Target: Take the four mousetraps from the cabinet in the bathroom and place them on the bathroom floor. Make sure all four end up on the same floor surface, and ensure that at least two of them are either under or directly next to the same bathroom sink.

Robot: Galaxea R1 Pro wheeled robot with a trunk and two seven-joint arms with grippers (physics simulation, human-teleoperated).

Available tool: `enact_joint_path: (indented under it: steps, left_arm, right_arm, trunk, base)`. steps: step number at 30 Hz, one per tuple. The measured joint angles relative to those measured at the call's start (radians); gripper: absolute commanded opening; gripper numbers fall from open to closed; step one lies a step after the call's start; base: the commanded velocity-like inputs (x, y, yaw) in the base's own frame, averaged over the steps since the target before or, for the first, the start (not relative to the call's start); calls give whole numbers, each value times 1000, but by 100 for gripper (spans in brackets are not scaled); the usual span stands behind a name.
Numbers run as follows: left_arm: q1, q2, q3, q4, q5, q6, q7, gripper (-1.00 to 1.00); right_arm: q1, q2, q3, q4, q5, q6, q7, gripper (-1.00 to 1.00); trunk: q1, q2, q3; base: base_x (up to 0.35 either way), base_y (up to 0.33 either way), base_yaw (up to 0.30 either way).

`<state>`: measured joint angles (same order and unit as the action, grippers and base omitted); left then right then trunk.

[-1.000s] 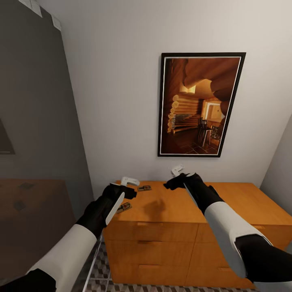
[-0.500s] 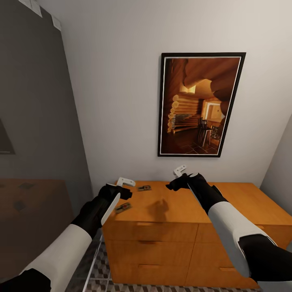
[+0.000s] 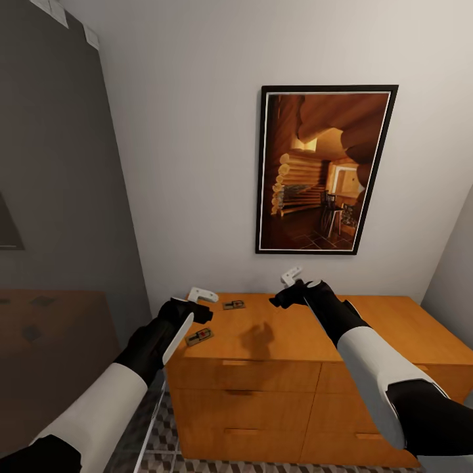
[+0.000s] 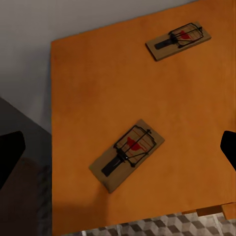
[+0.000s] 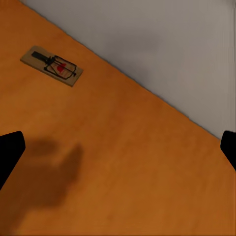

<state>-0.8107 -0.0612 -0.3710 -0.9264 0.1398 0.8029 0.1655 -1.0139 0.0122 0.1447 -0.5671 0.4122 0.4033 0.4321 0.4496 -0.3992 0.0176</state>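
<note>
With jaws spread wide, the left gripper (image 3: 197,303) is best lowered squarely over the nearer mousetrap (image 4: 126,155) on the cabinet (image 3: 276,332).

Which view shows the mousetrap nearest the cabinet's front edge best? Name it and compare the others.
The left wrist view: that mousetrap lies large and central, wire and red patch clear. In the head view it is tiny beside the left gripper.
</note>
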Motion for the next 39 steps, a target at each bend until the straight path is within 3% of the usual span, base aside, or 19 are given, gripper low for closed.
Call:
enact_joint_path:
  steps: [39]
  left_arm:
    - [3,5,-18,1,0,-6,-2,100]
  right_arm:
    - [0,0,-6,0,-6,-29,-4,100]
  trunk:
    - [0,0,0]
  base:
    - [0,0,0]
